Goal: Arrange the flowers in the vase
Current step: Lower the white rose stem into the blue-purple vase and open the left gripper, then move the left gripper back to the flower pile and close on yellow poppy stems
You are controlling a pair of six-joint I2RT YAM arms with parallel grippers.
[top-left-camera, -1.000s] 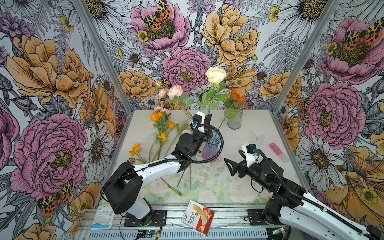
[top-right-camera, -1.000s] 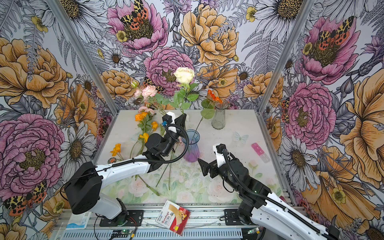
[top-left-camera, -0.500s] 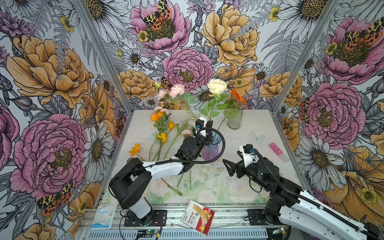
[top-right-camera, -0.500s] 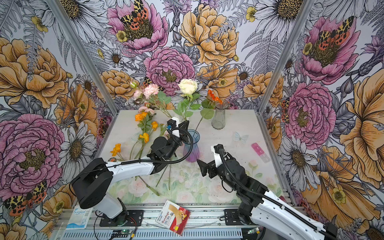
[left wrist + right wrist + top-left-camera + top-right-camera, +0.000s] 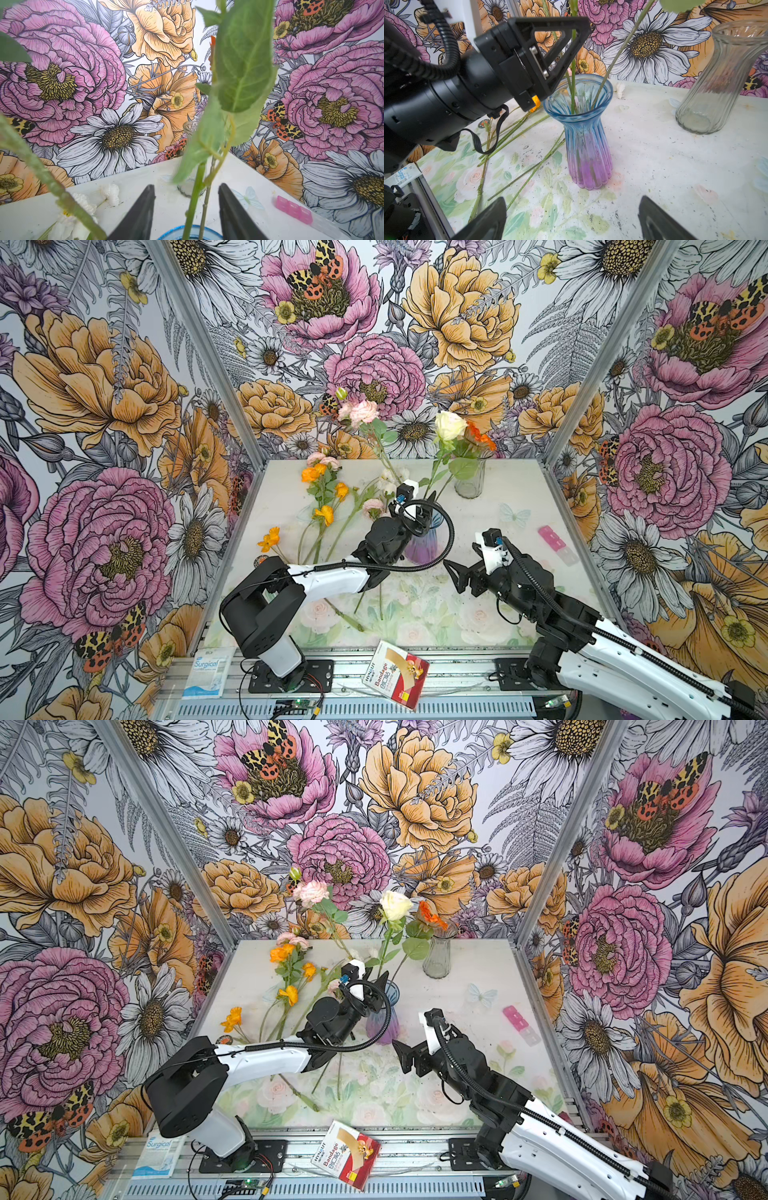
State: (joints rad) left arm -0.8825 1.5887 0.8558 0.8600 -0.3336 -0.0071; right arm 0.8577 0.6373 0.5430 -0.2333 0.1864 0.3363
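Non-task clutter in frame:
- clear ribbed glass vase (image 5: 469,485): upright, back right of the desk (image 5: 440,614)
- pink translucent segmented strip (image 5: 552,537): flat near the desk's right edge, well apart from that vase
- red/white bandage box (image 5: 395,674): tilted on the aluminium front rail (image 5: 465,668), off the desk
- blue-white packet (image 5: 206,670) printed "Surgical": left end of the same rail
- small round disc (image 5: 260,560): near the desk's left edge, too small to identify
- floral wallpaper (image 5: 104,385): on all three walls
- desk top has a faded flower-and-butterfly print
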